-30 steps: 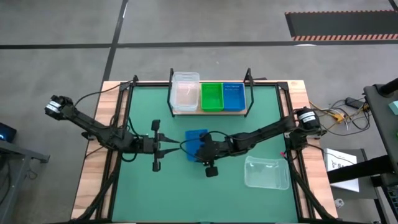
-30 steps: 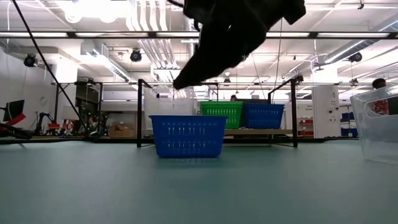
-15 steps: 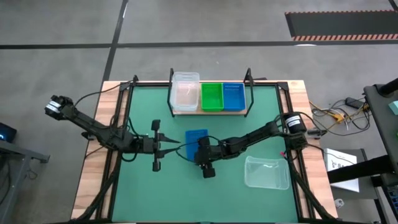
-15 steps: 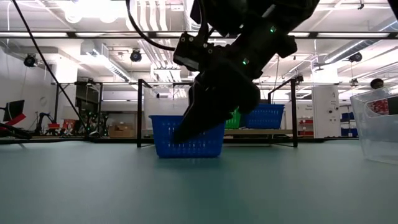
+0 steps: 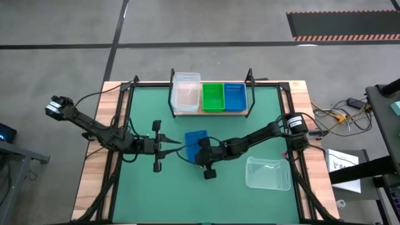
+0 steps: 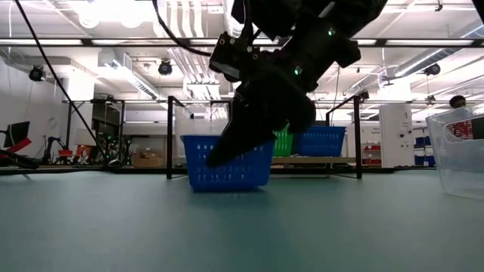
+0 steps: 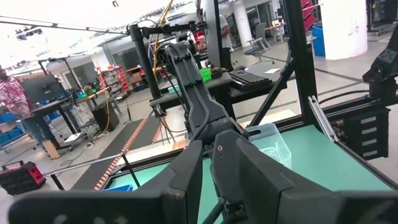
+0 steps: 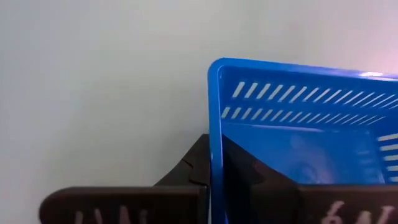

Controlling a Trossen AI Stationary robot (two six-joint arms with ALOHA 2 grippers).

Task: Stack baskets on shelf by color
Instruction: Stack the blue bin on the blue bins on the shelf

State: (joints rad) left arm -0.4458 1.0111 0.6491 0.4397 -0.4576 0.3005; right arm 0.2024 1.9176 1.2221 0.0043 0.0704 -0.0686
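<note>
My right gripper (image 5: 197,152) has one finger on each side of the blue basket (image 5: 196,141) rim and is clamped on that wall; the rest of the basket lies just beyond the fingertips, toward the shelf (image 5: 210,110). In the low view the basket sits flat on the mat. The right arm reaches low across the mat, wrist angled down. My left gripper (image 5: 177,145) hovers just beside, fingers (image 7: 186,180) nearly together, holding nothing.
</note>
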